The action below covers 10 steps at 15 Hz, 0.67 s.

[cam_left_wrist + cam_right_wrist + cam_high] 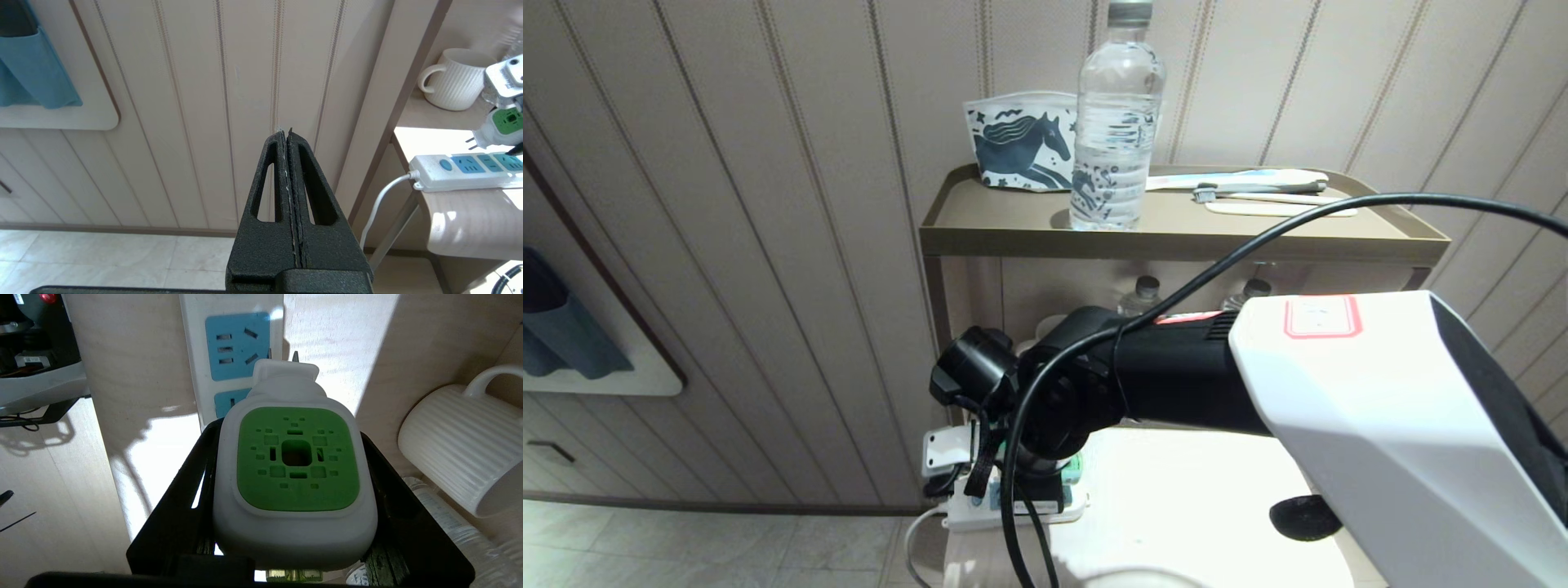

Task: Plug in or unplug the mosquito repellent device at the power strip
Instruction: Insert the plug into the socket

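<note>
The mosquito repellent device (294, 473), white with a green perforated top, sits clamped between the fingers of my right gripper (294, 522); my right wrist view shows its prongs clear of the power strip (229, 343), pointing past the strip's long edge beside a light-blue socket panel. My left wrist view gives the side aspect: the device (500, 126) hangs just above the strip (466, 171), prongs bare and tilted, not in any socket. The strip lies along the table (470, 228) edge away from the wall, its blue switch toward the corner, where its grey-white cord (380, 204) drops off. In the head view my right arm covers most of this; only the end of the strip (968, 510) and a sliver of green show. A ribbed white mug (453, 79) stands behind the strip. The head view alone shows the shelf (1176, 233) above, bearing a water bottle (1115, 122) and a horse-print pouch (1021, 143). My left gripper (289, 134) hangs off the table by the wall panelling, fingers pressed together, empty.
</note>
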{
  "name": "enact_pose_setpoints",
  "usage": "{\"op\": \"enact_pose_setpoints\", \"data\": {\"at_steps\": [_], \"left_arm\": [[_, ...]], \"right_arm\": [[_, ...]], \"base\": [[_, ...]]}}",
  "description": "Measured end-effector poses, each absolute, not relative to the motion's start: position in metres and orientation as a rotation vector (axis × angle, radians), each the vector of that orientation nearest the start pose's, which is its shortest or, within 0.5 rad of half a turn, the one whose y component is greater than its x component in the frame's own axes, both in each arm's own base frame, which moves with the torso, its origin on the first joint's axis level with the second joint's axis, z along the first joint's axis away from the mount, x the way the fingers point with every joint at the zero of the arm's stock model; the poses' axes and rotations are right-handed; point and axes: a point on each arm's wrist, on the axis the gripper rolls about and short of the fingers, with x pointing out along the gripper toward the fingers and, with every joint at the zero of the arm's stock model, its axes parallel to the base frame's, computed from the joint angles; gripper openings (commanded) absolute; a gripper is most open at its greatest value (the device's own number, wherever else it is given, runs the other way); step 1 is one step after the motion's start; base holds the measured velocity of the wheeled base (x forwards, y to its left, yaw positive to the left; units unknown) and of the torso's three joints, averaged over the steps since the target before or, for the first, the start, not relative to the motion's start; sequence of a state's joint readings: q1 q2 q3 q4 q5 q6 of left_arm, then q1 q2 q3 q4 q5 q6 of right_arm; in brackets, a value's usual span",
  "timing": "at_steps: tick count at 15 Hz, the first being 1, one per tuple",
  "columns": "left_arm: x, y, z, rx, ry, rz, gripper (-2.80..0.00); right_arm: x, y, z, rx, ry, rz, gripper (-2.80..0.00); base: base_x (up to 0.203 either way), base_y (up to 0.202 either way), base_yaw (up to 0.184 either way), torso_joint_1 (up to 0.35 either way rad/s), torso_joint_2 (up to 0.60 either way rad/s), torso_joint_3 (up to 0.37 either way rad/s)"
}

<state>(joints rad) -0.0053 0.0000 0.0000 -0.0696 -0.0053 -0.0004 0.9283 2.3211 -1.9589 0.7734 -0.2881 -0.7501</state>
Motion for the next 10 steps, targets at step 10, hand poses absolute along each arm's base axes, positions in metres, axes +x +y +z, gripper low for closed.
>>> {"op": "enact_pose_setpoints", "data": {"at_steps": [10], "left_arm": [[-0.023, 0.0, 0.083, 0.0, -0.07, -0.011, -2.8]], "right_arm": [[0.282, 0.323, 0.136, -1.306, 0.826, 0.892, -2.8]], "base": [[0.0, 0.0, 0.0, 0.0, 0.0, 0.0]]}}
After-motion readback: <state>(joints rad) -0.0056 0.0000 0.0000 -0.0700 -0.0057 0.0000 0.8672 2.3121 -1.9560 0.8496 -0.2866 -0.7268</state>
